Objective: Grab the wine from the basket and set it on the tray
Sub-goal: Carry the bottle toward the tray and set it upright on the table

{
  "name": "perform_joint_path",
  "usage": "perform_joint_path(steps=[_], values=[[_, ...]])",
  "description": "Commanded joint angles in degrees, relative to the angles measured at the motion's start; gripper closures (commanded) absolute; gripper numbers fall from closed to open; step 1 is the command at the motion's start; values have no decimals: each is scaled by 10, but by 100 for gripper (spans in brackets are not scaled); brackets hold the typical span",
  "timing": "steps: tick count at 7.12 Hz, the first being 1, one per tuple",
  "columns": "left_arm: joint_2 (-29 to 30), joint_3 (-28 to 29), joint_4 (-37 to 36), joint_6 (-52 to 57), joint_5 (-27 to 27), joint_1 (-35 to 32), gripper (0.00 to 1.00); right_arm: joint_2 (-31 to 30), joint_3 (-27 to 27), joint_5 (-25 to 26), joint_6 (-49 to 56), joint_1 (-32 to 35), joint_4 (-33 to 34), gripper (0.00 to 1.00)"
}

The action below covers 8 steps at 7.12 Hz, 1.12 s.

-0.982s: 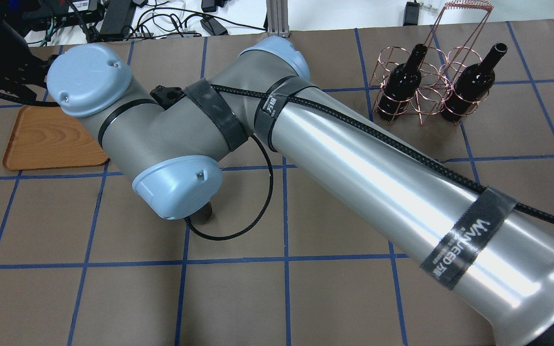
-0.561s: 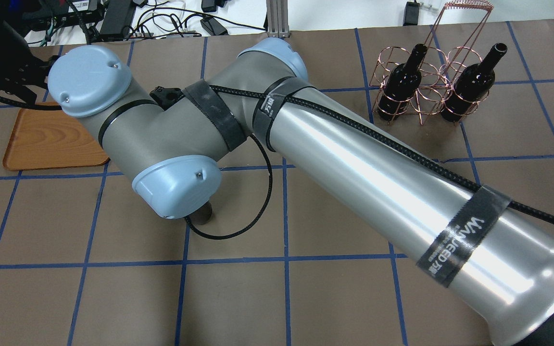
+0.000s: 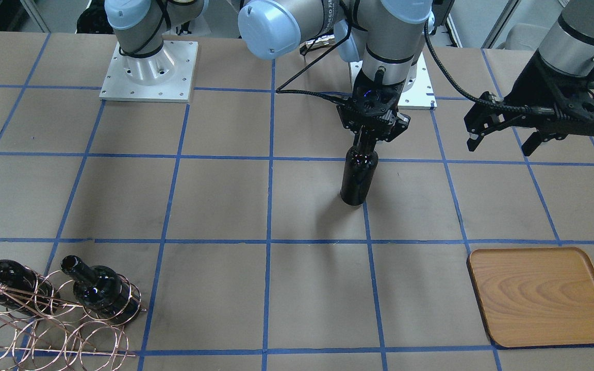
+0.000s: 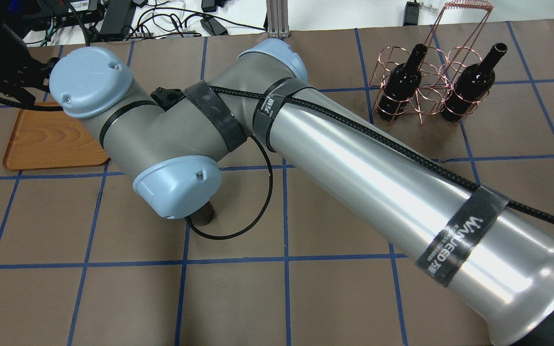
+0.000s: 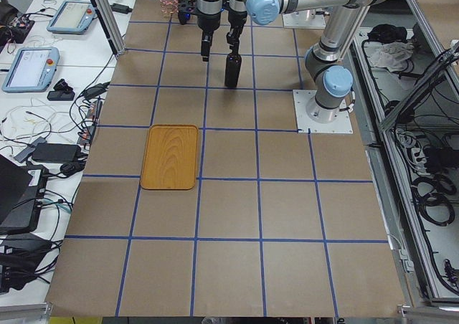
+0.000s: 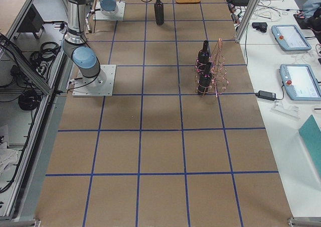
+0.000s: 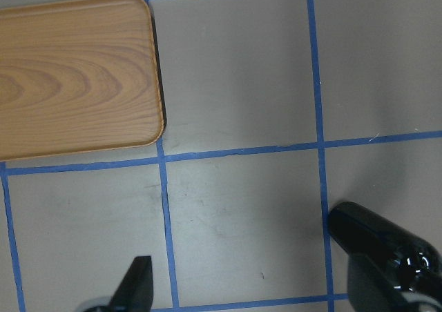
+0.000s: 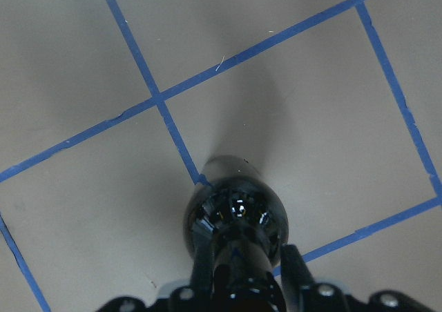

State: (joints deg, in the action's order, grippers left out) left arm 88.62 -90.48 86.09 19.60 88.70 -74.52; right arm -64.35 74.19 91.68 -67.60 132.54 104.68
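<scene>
My right gripper (image 3: 372, 139) is shut on the neck of a near-black wine bottle (image 3: 359, 175), which stands upright at the table's middle. The right wrist view shows fingers (image 8: 290, 264) on both sides of the neck above the bottle's shoulder (image 8: 235, 212). In the overhead view only the bottle's base (image 4: 204, 217) shows under the wrist. My left gripper (image 3: 500, 149) is open and empty, in the air behind the wooden tray (image 3: 539, 296). The tray is bare. The copper wire basket (image 4: 421, 91) holds two more bottles (image 4: 402, 81) (image 4: 472, 81).
The right arm's large silver link (image 4: 378, 173) crosses the overhead view and hides much of the table. The left wrist view shows the tray's corner (image 7: 76, 77), two fingertips (image 7: 138, 284) and a glossy black shape at the lower right. Blue tape lines grid the brown table.
The left gripper has shifted slightly toward the table's far side, uncovering a bit more of the tray. The right arm and its bottle have hardly moved.
</scene>
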Motion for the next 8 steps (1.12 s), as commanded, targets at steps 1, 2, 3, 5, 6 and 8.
perform_joint_path(steps=[1,2,3,5,6,8], values=[[0,0,11,0,-1,0,0,-3,2,8,1,-1,0,13],[-1,0,11,0,2,0,0,-15,2,10,1,-2,0,5],[-1,0,10,1,3,2,0,-32,2,12,5,-8,-2,1],[-8,0,14,-1,11,-1,0,-68,3,8,53,-48,-20,0],[-9,-2,14,-12,2,-1,0,-91,7,7,116,-89,-62,0],[-18,-9,30,-15,2,-10,0,-131,9,-28,271,-199,-137,0]])
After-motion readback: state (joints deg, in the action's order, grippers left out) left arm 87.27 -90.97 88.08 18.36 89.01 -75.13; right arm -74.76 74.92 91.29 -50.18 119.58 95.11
